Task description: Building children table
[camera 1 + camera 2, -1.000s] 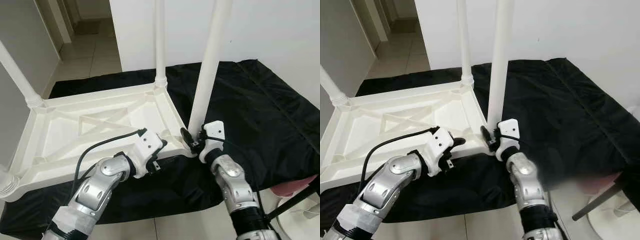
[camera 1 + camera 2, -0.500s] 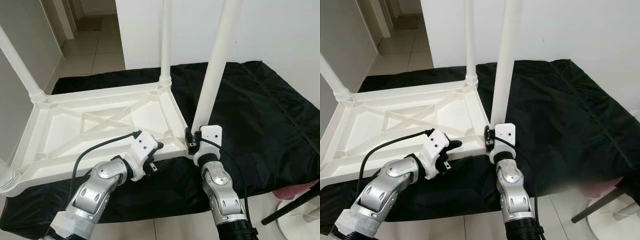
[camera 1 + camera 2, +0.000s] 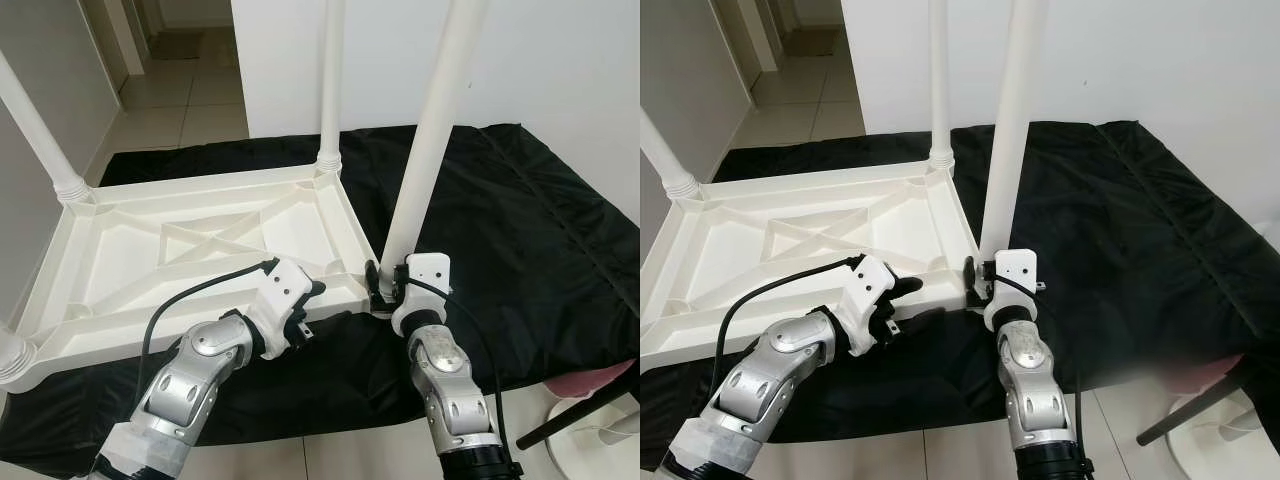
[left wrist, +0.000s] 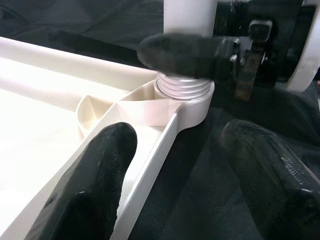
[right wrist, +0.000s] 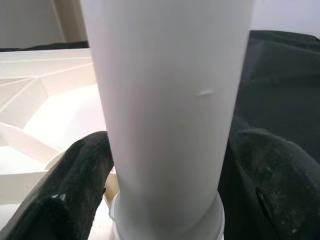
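Centre frame, the right gripper (image 3: 378, 287) clasps the white leg (image 3: 425, 160) at its base; left gripper (image 4: 175, 165) gapes over the tabletop (image 3: 190, 245) rim, seemingly touching nothing.

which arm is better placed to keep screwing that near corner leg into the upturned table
Right. The right gripper already has its fingers on either side of the leg, just above the threaded collar. The left gripper sits open by the table frame edge, not around the leg.
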You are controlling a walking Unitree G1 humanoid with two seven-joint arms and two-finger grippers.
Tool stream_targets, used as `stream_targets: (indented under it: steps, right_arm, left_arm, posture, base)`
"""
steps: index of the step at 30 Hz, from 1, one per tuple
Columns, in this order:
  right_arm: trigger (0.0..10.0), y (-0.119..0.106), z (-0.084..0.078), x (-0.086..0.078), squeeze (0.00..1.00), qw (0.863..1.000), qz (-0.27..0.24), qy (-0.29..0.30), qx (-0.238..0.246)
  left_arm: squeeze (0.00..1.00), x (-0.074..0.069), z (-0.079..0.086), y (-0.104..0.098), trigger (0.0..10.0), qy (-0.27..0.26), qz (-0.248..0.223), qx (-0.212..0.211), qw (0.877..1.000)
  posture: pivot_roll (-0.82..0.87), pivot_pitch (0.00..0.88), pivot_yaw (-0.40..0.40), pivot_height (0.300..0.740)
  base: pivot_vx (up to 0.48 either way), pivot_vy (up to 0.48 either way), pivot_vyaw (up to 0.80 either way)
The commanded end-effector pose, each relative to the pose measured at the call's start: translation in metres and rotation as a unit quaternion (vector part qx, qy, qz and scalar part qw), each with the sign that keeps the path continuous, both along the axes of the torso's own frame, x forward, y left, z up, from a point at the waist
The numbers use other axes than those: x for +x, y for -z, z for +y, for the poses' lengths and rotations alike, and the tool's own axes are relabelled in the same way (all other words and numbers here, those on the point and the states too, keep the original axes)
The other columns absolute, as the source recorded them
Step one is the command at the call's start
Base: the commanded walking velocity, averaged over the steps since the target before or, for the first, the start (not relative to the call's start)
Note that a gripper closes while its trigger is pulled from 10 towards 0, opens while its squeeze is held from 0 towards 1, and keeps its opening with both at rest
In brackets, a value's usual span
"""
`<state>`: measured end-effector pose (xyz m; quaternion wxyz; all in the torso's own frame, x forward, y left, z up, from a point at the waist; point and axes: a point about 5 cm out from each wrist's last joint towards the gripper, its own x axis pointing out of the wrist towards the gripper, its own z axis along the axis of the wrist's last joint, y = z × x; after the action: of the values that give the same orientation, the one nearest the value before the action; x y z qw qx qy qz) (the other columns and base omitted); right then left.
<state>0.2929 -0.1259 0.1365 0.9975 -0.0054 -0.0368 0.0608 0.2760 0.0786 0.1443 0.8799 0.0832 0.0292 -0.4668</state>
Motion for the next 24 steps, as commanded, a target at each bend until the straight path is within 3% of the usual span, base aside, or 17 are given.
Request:
stream_targets:
  steps: [1, 2, 3, 4, 5, 10, 13, 16, 23, 24]
  right_arm:
    - [10.0, -0.004, 0.000, 0.001, 0.48, 1.000, -0.010, -0.013, 0.008]
    - [10.0, -0.004, 0.000, 0.001, 0.48, 1.000, -0.010, -0.013, 0.008]
    - [10.0, -0.005, -0.002, 0.000, 0.28, 0.999, -0.015, -0.027, 0.009]
    - [10.0, -0.005, -0.002, 0.000, 0.28, 0.999, -0.015, -0.027, 0.009]
    - [10.0, -0.006, -0.005, 0.000, 0.00, 0.998, -0.019, -0.058, 0.012]
    - [10.0, -0.006, -0.021, 0.007, 0.00, 0.988, -0.028, -0.153, -0.017]
    - [10.0, -0.007, -0.023, 0.011, 0.00, 0.985, -0.031, -0.170, -0.027]
    - [10.0, -0.009, -0.026, 0.022, 0.00, 0.973, -0.027, -0.224, -0.050]
    - [10.0, -0.009, -0.024, 0.028, 0.00, 0.965, -0.019, -0.255, -0.064]
    - [9.1, -0.006, -0.023, 0.031, 0.00, 0.958, -0.011, -0.276, -0.075]
  left_arm:
    - [0.00, -0.001, 0.002, -0.001, 10.0, -0.006, -0.003, 0.006, 1.000]
    - [0.00, -0.001, 0.002, -0.001, 10.0, -0.006, -0.003, 0.006, 1.000]
    - [0.00, 0.000, 0.002, -0.001, 10.0, -0.006, -0.005, 0.008, 1.000]
    - [0.00, 0.000, 0.002, -0.001, 10.0, -0.006, -0.005, 0.008, 1.000]
    - [0.00, 0.001, 0.002, -0.001, 10.0, -0.007, -0.005, 0.007, 1.000]
    - [0.00, 0.008, 0.001, -0.005, 10.0, -0.010, -0.014, 0.003, 1.000]
    - [0.00, 0.009, 0.001, -0.006, 10.0, -0.011, -0.015, 0.004, 1.000]
    - [0.00, 0.011, 0.000, -0.008, 10.0, -0.009, -0.019, 0.004, 1.000]
    - [0.00, 0.012, 0.001, -0.008, 10.0, -0.009, -0.020, 0.005, 1.000]
    - [0.00, 0.011, 0.000, -0.008, 10.0, -0.009, -0.020, 0.005, 1.000]
  posture:
    - [-0.04, 0.000, 0.000, 0.740]
    - [-0.04, 0.000, 0.000, 0.740]
    - [-0.05, 0.000, 0.001, 0.740]
    - [-0.05, 0.000, 0.001, 0.740]
    - [-0.05, 0.000, 0.004, 0.740]
    - [-0.06, 0.000, 0.007, 0.740]
    - [-0.06, 0.000, 0.009, 0.740]
    - [-0.06, 0.000, 0.006, 0.740]
    - [-0.05, 0.000, 0.007, 0.740]
    - [-0.05, 0.000, 0.014, 0.740]
  base:
    - [0.000, 0.000, 0.00]
    - [0.000, 0.000, 0.00]
    - [0.000, 0.000, 0.00]
    - [0.000, 0.000, 0.00]
    - [0.000, 0.000, 0.00]
    - [0.000, 0.000, 0.00]
    - [0.000, 0.000, 0.00]
    - [0.000, 0.000, 0.00]
    - [0.000, 0.000, 0.00]
    - [0.000, 0.000, 0.00]
